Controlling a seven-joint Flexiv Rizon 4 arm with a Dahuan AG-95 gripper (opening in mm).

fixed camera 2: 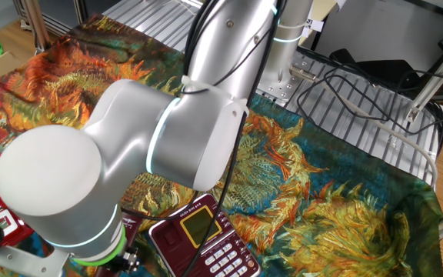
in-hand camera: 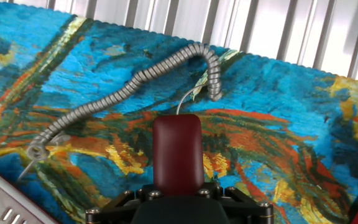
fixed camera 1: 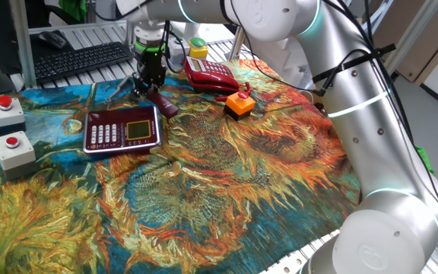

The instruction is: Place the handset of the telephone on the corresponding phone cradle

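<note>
table (fixed camera 1: 432, 76): sunflower-print cloth (fixed camera 1: 226, 183) | on cloth: phone cradle (fixed camera 1: 122, 129), red telephone (fixed camera 1: 210, 74), orange block (fixed camera 1: 239, 105)

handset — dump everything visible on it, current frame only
The slim dark maroon plastic handset is smooth and glossy, with a rounded end. In the hand view that end sticks out from between the black two-finger gripper's jaws, which are closed on its sides. A grey coiled cord snakes across the sunflower-patterned cloth beyond it. In one fixed view the handset lies low at the cloth, angled, just beyond the maroon keypad base's far corner, not seated on it. Whether it rests on the cloth is unclear.
</note>
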